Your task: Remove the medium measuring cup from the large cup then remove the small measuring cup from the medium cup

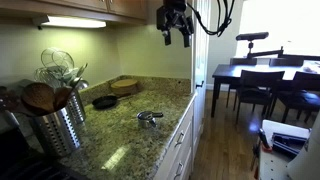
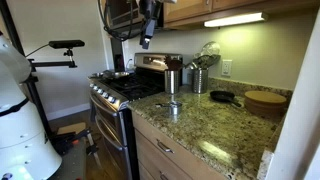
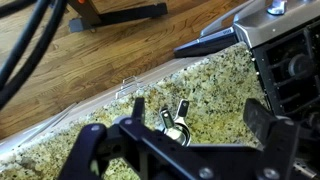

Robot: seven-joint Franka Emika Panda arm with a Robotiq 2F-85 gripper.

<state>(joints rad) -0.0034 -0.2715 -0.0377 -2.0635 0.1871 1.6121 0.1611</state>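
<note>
Wrist view puts the gripper (image 3: 177, 140) over the worktop with its jaws spread wide and nothing between them, one dark finger low on either side of the picture. In both exterior views it hangs high, up by the wall cabinets and well clear of everything on the counter (image 1: 120, 145).

Straight below the gap, the measuring cups (image 3: 178, 123) lie as one shiny cluster on the speckled granite, near the counter's front edge. Two flat handles stick out of the cluster in different directions. At this size the large cup, the medium measuring cup and the small measuring cup cannot be told apart, so the nesting is a judgement and not something seen.

Further out, the stove (image 3: 285, 60) borders the counter. In an exterior view a black skillet (image 1: 105, 101) and a ribbed steel utensil holder (image 1: 62, 122) stand well apart from the cups, towards the wall.

The cups look like thin steel: light, stiff and slick. A nested one will likely drag its neighbour up with it, or skate across the stone when nudged. The medium cup's flat handle seems the best hold, pinched across its faces close to the bowl. The rim is the second choice, since the pads may slip on its curved wall.
</note>
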